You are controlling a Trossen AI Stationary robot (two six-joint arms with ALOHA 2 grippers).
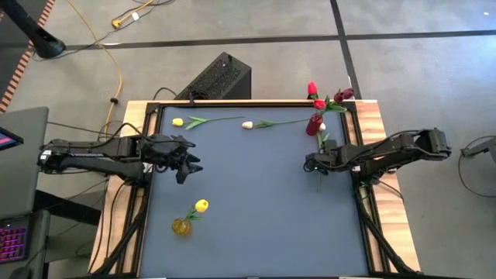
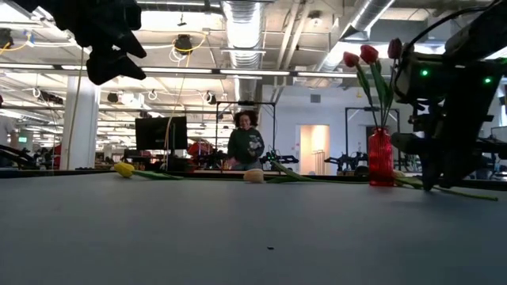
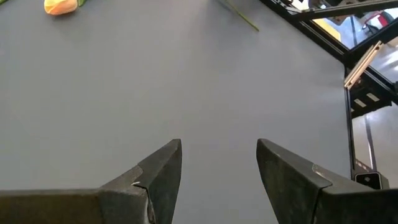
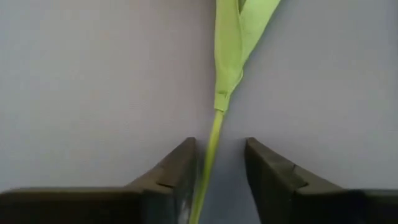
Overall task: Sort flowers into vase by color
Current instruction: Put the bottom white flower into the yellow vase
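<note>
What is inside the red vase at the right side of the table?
The red vase holds red tulips and a darker red one, their green stems running down into it. The glass is tinted, so the stem ends inside and whether it holds water cannot be seen.

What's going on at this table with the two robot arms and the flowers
The right gripper is down on the table with its fingers either side of a green flower stem lying near the red vase, which already holds red tulips. The left gripper hangs open, empty. A yellow tulip and a white one lie unsorted.
</note>
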